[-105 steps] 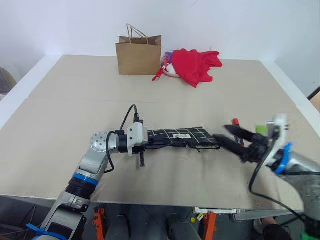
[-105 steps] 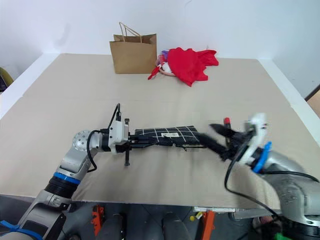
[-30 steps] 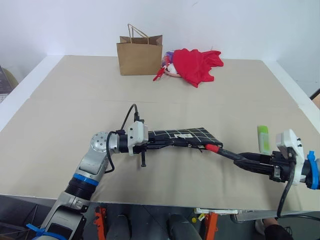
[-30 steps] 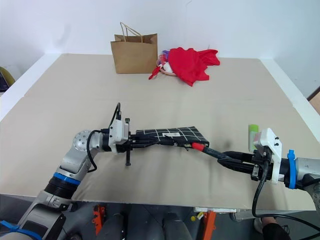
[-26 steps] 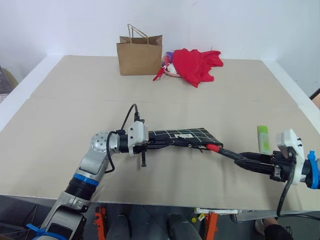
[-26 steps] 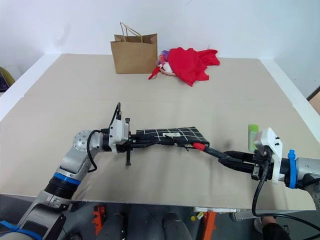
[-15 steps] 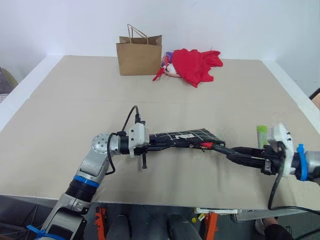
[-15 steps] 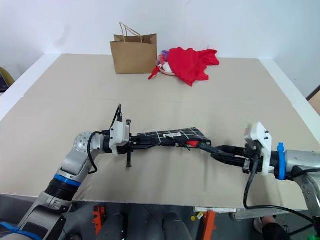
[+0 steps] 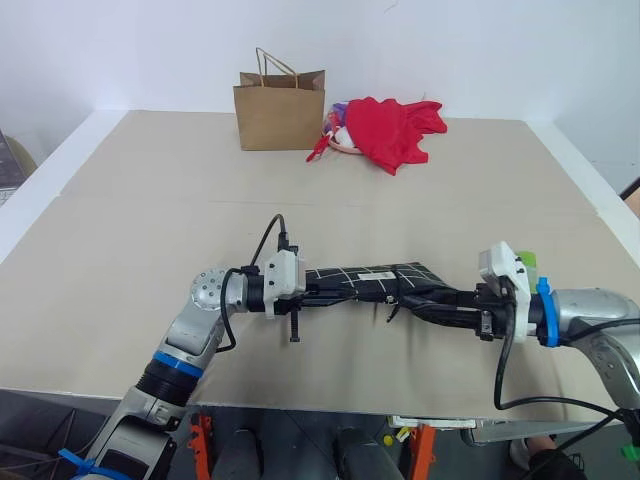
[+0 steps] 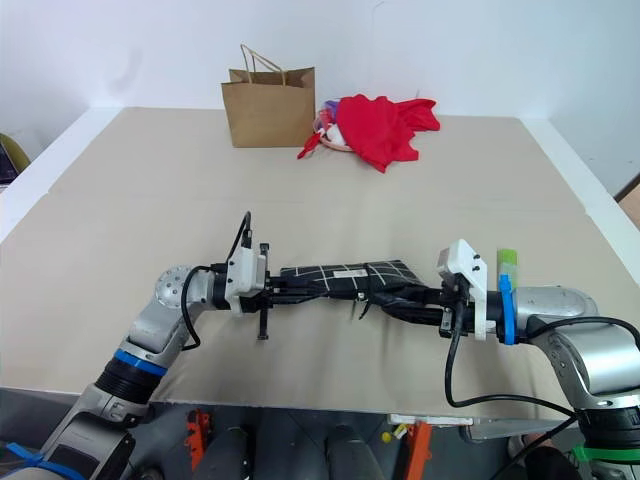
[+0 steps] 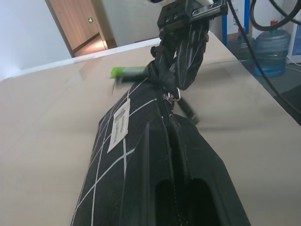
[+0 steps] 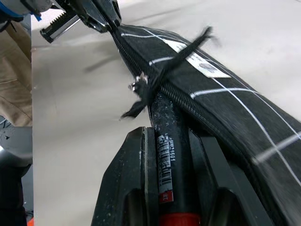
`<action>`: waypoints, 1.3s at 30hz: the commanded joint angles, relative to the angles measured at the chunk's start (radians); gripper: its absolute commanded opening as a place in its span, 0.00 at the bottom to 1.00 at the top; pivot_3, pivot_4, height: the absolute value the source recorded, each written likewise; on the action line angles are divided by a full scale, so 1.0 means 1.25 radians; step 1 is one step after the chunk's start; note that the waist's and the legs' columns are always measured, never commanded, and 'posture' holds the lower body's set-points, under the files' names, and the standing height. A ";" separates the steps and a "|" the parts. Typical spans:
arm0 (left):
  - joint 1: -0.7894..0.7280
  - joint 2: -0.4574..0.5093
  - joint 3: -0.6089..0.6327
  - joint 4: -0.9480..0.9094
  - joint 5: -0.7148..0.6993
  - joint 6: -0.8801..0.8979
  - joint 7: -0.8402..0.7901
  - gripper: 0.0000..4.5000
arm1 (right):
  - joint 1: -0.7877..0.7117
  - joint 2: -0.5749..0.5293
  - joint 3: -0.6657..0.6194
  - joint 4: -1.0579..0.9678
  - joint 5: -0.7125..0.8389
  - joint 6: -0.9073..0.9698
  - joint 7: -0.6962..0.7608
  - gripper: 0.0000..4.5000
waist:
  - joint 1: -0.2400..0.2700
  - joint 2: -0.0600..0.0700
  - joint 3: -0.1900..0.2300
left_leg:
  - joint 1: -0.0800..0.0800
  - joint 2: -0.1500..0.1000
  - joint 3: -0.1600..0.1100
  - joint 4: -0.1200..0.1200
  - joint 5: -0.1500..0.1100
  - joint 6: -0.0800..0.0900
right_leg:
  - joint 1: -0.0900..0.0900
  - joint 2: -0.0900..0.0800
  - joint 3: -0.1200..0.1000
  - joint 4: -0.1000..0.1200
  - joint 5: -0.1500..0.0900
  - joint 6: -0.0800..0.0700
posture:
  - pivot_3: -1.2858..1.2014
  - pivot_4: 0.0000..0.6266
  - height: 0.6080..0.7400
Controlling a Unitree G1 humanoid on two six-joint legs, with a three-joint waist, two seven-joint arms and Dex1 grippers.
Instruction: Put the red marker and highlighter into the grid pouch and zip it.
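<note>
A red marker is being fed lengthwise into the open end of a grid pouch held up between two robot arms.

The flat black fabric grid pouch with white lines [image 9: 365, 281] is gripped at its left end by the clenched left gripper [image 9: 305, 290]. The short black-barrelled red marker [image 12: 168, 160] is grasped by the right gripper [image 9: 432, 306], its long axis in line with the pouch, its front end already inside the zipper mouth. The stubby light-green highlighter [image 10: 508, 262] lies just beyond the right wrist, nearer the right arm. The beige surface [image 9: 150, 220] carries a brown paper bag [image 9: 279, 112] and red cloth [image 9: 392, 130] far back, against a white wall.
</note>
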 commanded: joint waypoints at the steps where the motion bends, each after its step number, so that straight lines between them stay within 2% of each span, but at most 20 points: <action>1: -0.004 -0.003 0.004 -0.033 -0.008 -0.001 0.002 0.00 | 0.016 -0.026 -0.057 -0.044 0.055 0.013 0.043 0.55 | 0.000 0.000 0.000 | 0.000 0.000 0.000 0.000 0.000 0.000 | 0.000 0.000 0.000 0.000 0.000 0.000 | 0.52 0.24 1.00; 5: -0.004 0.006 0.011 -0.027 -0.008 -0.002 0.004 0.00 | 0.104 -0.063 -0.160 -0.038 0.100 0.047 0.082 0.98 | 0.006 0.000 0.000 | -0.001 0.000 -0.001 0.000 0.000 0.000 | 0.000 0.000 -0.001 0.000 -0.001 0.000 | 0.52 0.24 1.00; 6: -0.004 0.008 0.013 -0.025 -0.007 -0.003 0.003 0.00 | 0.131 -0.073 -0.194 -0.026 0.107 0.056 0.091 0.99 | 0.007 0.000 0.000 | -0.001 0.000 -0.001 0.000 0.000 0.000 | 0.001 0.000 -0.001 0.000 -0.001 0.000 | 0.52 0.24 1.00; 10: -0.008 0.014 0.017 -0.019 -0.008 -0.002 0.003 0.00 | 0.200 -0.075 -0.352 0.074 0.135 0.108 0.063 0.99 | 0.008 0.000 0.000 | 0.000 -0.001 -0.001 0.000 0.000 0.000 | 0.001 -0.001 -0.002 0.000 -0.001 0.000 | 0.52 0.24 1.00; 14: -0.011 0.015 0.018 -0.015 -0.007 -0.003 0.004 0.00 | 0.210 -0.042 -0.411 0.140 0.075 0.034 0.005 0.99 | 0.001 0.000 0.000 | 0.001 -0.001 -0.001 0.001 0.000 0.000 | 0.002 -0.001 -0.002 0.000 0.000 0.000 | 0.52 0.24 1.00; 18: -0.016 0.013 0.018 -0.008 -0.006 -0.005 0.002 0.00 | 0.185 0.012 -0.406 0.165 -0.002 -0.052 -0.110 0.99 | -0.002 0.001 0.000 | 0.001 -0.001 -0.001 0.002 0.000 0.000 | 0.002 -0.001 -0.002 0.000 0.000 0.000 | 0.52 0.24 1.00; 27: -0.028 0.005 0.012 0.002 -0.001 -0.008 0.003 0.00 | 0.082 0.209 -0.330 0.200 -0.171 -0.115 -0.494 0.99 | -0.002 0.002 -0.001 | 0.000 -0.001 -0.002 0.001 0.000 0.000 | 0.002 -0.001 -0.002 0.000 0.000 0.000 | 0.52 0.24 1.00; 32: -0.029 0.006 0.013 0.002 0.001 -0.008 0.005 0.00 | 0.069 0.251 -0.307 0.233 -0.220 -0.094 -0.597 0.99 | 0.002 0.003 -0.001 | 0.000 -0.001 -0.002 0.000 0.000 0.000 | 0.001 -0.001 -0.002 0.000 0.000 0.000 | 0.52 0.24 1.00; 39: -0.023 0.010 0.016 -0.007 0.004 -0.006 0.012 0.00 | 0.067 0.303 -0.325 0.232 -0.228 -0.025 -0.724 0.99 | 0.001 0.003 -0.001 | 0.001 -0.001 -0.002 0.000 0.000 0.000 | 0.002 -0.001 -0.002 0.000 0.000 0.000 | 0.52 0.24 1.00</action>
